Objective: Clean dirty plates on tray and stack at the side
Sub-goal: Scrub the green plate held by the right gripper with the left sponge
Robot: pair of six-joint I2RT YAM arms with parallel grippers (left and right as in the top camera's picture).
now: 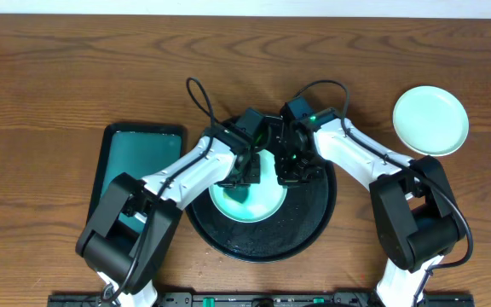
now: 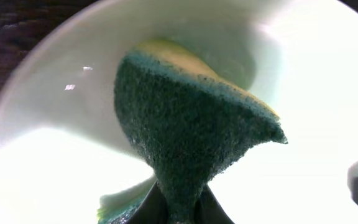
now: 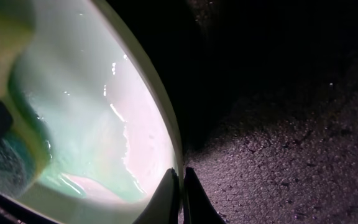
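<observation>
We log the left gripper (image 2: 180, 206) clenched on a green-faced sponge (image 2: 191, 130) pressed to the mint plate (image 2: 42, 174) in the black tray (image 1: 314, 223), right gripper (image 3: 180, 190) pinching its rim.

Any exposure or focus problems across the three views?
Overhead: evenly lit and sharp, with only small highlights on the glossy round black tray. Left wrist: the pale mint green round plate is blown out to white around the green-and-yellow sponge, and edges are soft. Right wrist: glare streaks on the same plate, and the tray goes nearly black, with no detail in the upper part.
</observation>
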